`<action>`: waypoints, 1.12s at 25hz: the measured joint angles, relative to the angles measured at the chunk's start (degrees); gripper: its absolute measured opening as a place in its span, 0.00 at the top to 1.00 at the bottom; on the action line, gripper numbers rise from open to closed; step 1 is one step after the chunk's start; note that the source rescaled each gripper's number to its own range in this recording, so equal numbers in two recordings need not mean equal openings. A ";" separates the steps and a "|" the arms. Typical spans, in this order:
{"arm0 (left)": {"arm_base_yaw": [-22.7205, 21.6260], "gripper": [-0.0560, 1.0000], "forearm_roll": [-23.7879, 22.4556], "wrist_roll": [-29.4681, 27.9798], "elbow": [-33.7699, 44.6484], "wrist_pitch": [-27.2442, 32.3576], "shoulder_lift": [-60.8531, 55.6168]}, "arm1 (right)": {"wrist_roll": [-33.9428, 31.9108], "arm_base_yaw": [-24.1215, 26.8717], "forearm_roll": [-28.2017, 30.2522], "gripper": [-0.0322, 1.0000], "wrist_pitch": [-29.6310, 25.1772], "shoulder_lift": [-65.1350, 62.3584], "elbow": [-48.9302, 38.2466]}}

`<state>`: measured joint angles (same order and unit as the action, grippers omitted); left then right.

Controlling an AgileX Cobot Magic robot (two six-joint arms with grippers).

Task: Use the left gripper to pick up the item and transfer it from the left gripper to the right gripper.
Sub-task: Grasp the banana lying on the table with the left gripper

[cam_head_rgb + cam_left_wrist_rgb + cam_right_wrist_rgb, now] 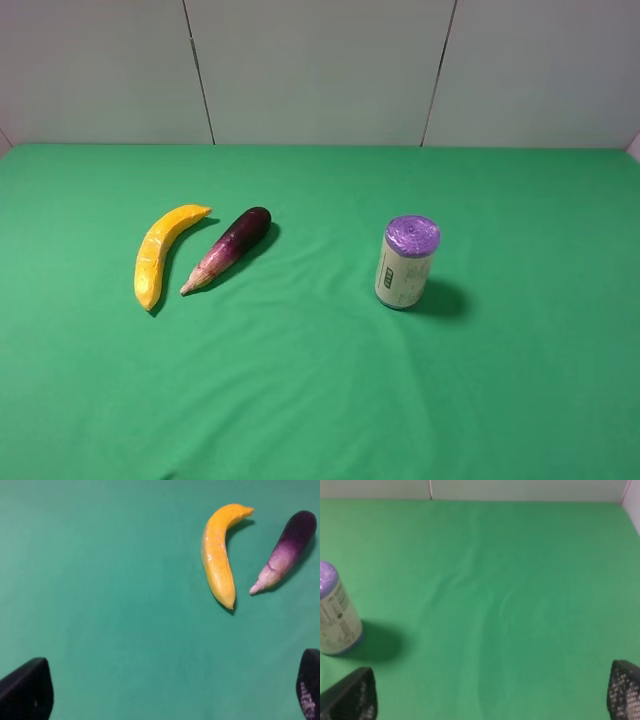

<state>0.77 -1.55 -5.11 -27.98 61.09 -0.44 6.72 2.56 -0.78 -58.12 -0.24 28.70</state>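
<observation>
The yellow banana (160,252) lies on the green cloth at the left, curved, with a tapered end toward the back. It also shows in the left wrist view (220,553), well ahead of my left gripper (170,692). The left gripper's two black fingertips (27,690) sit wide apart with nothing between them. My right gripper (490,692) is also open and empty over bare cloth, with its fingertips (352,695) far apart. Neither arm shows in the exterior high view.
A purple eggplant (228,248) with a pale tip lies right beside the banana; it shows in the left wrist view too (285,552). A purple-topped can (407,262) stands upright right of centre, also in the right wrist view (335,612). A pale wall runs along the back.
</observation>
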 joint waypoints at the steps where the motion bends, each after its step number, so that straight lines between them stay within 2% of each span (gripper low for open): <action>1: 0.00 0.04 0.00 0.00 0.00 0.00 0.00 | 0.00 0.00 0.00 0.00 0.00 0.00 0.00; 28: 0.00 0.04 0.00 0.00 0.00 0.00 0.00 | 0.00 0.00 0.00 0.00 0.00 0.00 0.00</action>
<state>0.77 -1.55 -5.11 -27.98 61.09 -0.44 6.72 2.56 -0.78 -58.12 -0.24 28.70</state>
